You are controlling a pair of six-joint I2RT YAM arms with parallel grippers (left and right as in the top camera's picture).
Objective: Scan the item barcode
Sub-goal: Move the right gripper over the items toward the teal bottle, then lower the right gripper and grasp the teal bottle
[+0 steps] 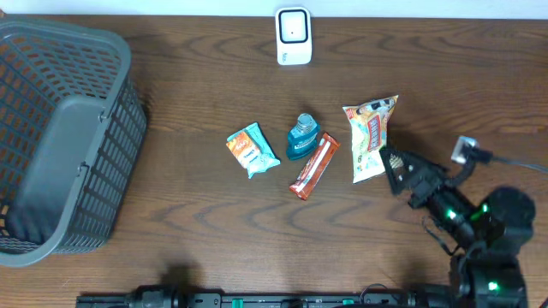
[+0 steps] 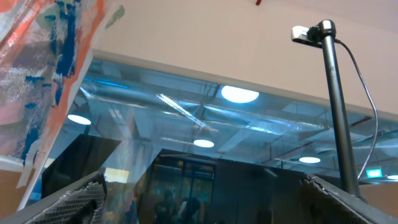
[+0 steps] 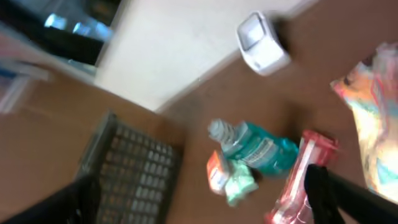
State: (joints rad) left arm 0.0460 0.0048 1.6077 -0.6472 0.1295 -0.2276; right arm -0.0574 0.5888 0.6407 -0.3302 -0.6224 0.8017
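Note:
Several items lie mid-table: an orange and teal packet (image 1: 251,150), a teal bottle (image 1: 301,137), a red bar wrapper (image 1: 314,166) and a colourful snack bag (image 1: 370,137). The white scanner (image 1: 293,36) stands at the far edge. My right gripper (image 1: 391,165) is open, its fingers just right of the snack bag's lower end and holding nothing. The right wrist view, blurred, shows the bottle (image 3: 255,146), the packet (image 3: 233,180), the red bar (image 3: 298,180), the snack bag (image 3: 376,124) and the scanner (image 3: 261,43). My left gripper (image 2: 205,205) is open and empty, pointing up at the ceiling.
A large grey mesh basket (image 1: 60,137) fills the table's left end and also shows in the right wrist view as the basket (image 3: 130,174). The left arm (image 1: 171,299) is raised high above the table. A cable with a small connector (image 1: 465,151) trails at the right.

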